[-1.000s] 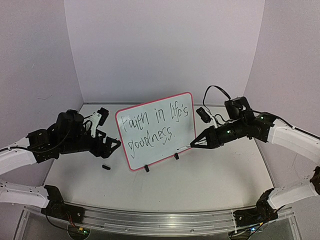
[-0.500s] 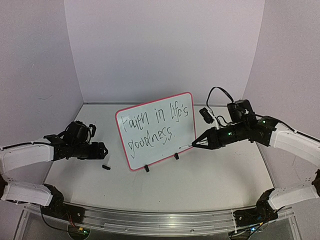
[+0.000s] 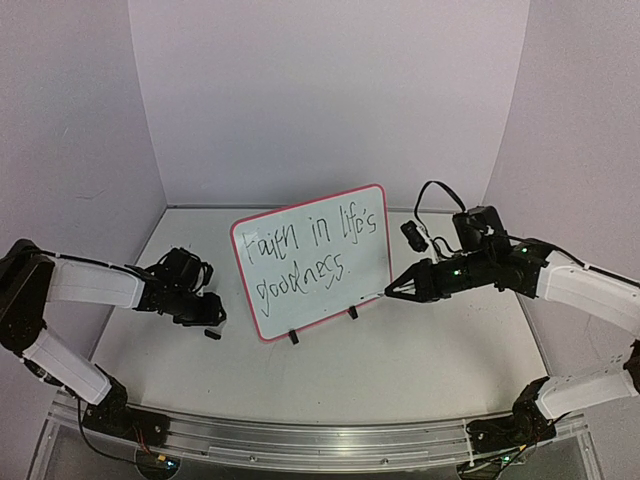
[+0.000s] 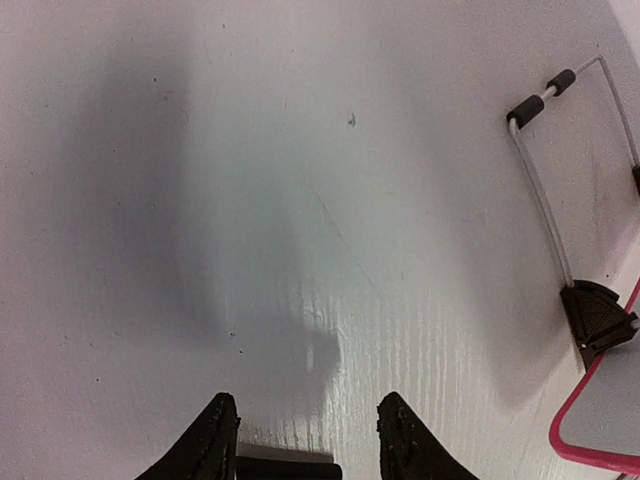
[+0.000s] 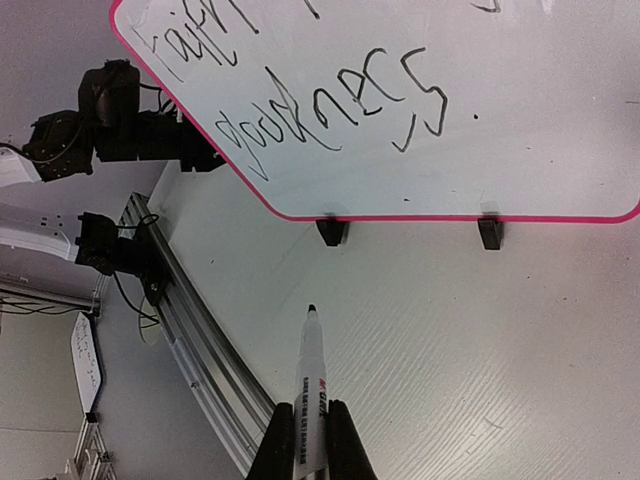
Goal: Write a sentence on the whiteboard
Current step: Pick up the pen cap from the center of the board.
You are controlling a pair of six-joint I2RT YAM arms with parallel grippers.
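The whiteboard (image 3: pixel 345 255), pink-framed and on two black clip feet, stands tilted at the table's middle with black handwriting across it. It fills the top of the right wrist view (image 5: pixel 520 150). My right gripper (image 3: pixel 407 286) is shut on a white marker (image 5: pixel 311 385). The marker's black tip is bare and hovers just off the board's lower right edge. My left gripper (image 3: pixel 213 313) lies low on the table left of the board, jaws apart over bare tabletop (image 4: pixel 305 435). A small black cap (image 3: pixel 212 333) lies just in front of it.
The board's wire back stand (image 4: pixel 540 190) and one black foot (image 4: pixel 595 312) are right of the left gripper. An aluminium rail (image 3: pixel 300 440) runs along the near table edge. White walls close in the back and both sides.
My left arm has dropped from beside the board down to the table, and its jaws have narrowed. The right gripper with the marker has eased slightly right, away from the board.
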